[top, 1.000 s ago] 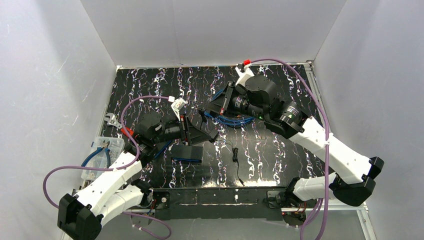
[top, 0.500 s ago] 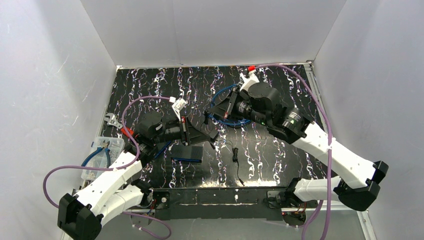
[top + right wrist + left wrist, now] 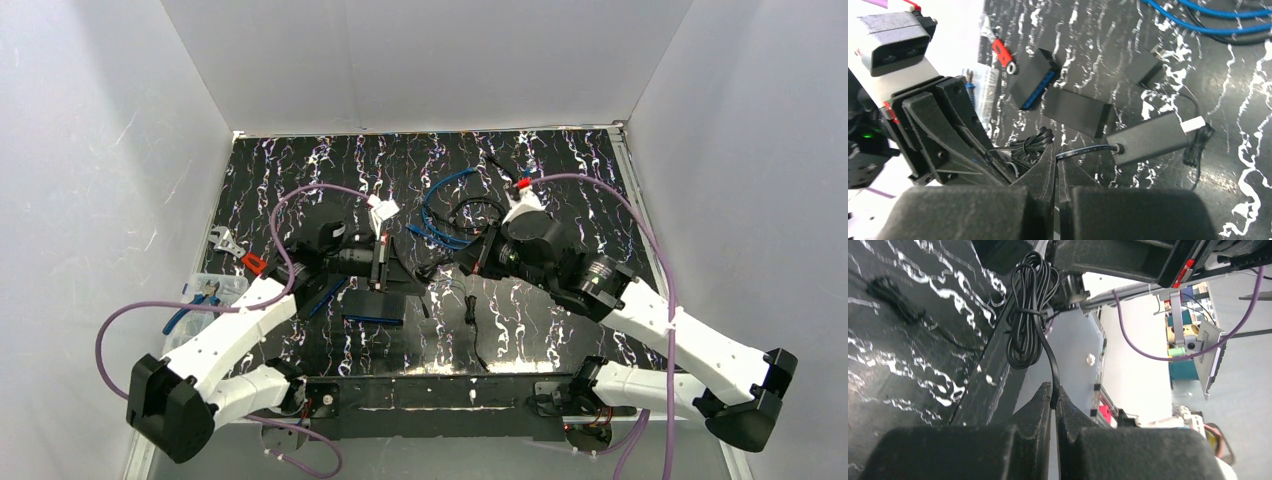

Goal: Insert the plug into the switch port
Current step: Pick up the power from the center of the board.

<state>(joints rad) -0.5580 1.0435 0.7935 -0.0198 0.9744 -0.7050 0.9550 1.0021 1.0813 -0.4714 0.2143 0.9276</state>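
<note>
Near frame centre, the left gripper (image 3: pixel 1054 401) and right gripper (image 3: pixel 1056 162) each pinched the thin black cable (image 3: pixel 1088 149). Opposing pulls could slip it free, jerking the black adapter block (image 3: pixel 1148 137).

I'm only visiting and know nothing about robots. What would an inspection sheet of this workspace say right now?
Surface: black tabletop with white marbling; no spills seen.
Job's things: black box with a blue face lying flat; black oblong adapter with a white end; thin black cord leading from the adapter.
Clutter: clear plastic bin holding blue-handled pliers, at the left edge.
Grippers: left gripper and right gripper both shut on the cord.
Cables: blue cable loops at the back; purple cables on the arms.
Surroundings: plain white walls.
</note>
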